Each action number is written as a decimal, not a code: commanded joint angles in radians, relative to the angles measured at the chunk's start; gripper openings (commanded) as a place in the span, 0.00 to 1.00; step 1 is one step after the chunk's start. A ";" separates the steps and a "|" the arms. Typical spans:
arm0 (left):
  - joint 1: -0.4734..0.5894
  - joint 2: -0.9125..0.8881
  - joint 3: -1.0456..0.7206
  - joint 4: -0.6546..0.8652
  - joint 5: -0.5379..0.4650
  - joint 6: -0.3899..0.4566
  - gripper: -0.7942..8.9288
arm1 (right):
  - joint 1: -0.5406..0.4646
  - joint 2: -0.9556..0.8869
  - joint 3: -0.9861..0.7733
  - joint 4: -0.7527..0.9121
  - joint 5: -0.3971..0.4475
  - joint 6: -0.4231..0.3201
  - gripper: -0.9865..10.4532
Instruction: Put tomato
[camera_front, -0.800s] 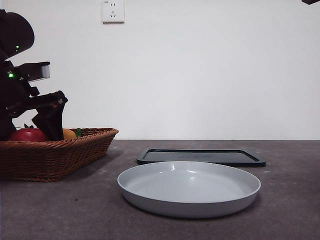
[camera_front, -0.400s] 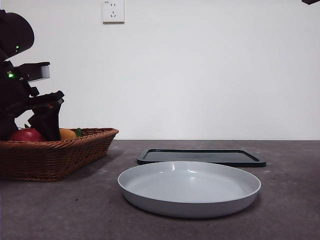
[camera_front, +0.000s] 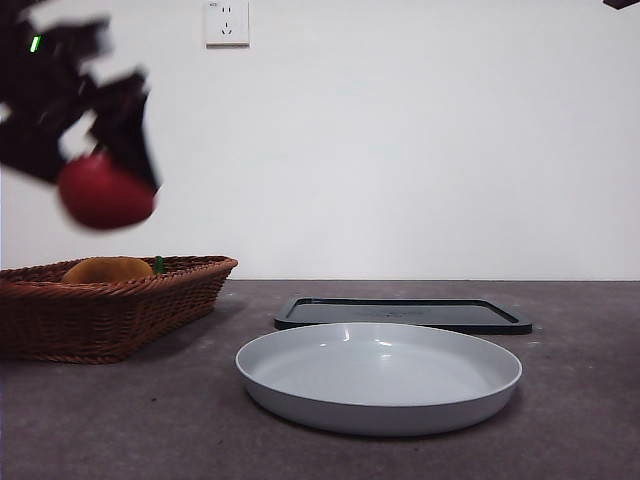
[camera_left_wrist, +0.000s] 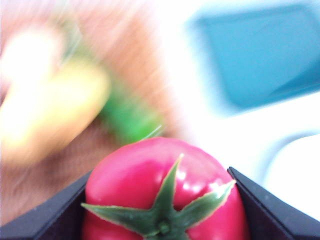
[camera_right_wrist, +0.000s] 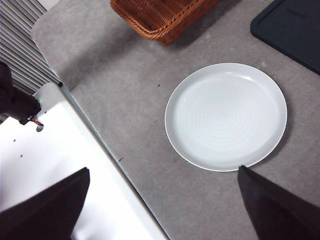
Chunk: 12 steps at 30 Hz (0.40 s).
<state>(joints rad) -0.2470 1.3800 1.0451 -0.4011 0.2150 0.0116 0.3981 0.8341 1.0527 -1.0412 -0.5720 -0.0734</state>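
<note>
Gripping the tomato (camera_front: 103, 193) between both jaws, my left gripper (camera_left_wrist: 162, 200) holds it in the air above the wicker basket (camera_front: 150, 300), clear of the rim. The pick looks done; the carry and the set-down are left. An orange-yellow fruit (camera_front: 107, 269) lies in the basket (not mine to take). I judge the grey plate (camera_front: 380, 405), bare and well apart from the basket, to be the likely place, with the dark tray (camera_front: 400, 313) just behind it. My right gripper (camera_right_wrist: 162, 200) waits high over the table, jaws wide apart.
</note>
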 joint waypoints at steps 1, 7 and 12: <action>-0.070 -0.013 0.046 -0.002 0.023 -0.013 0.39 | 0.005 0.008 0.017 0.010 0.001 0.009 0.50; -0.257 -0.010 0.077 0.036 0.022 -0.043 0.39 | 0.005 0.008 0.017 0.010 0.004 0.010 0.50; -0.397 0.037 0.077 0.110 0.017 -0.042 0.39 | 0.005 0.008 0.017 0.010 0.004 0.009 0.50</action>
<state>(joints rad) -0.6353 1.3918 1.1027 -0.2996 0.2344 -0.0212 0.3981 0.8341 1.0527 -1.0397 -0.5686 -0.0734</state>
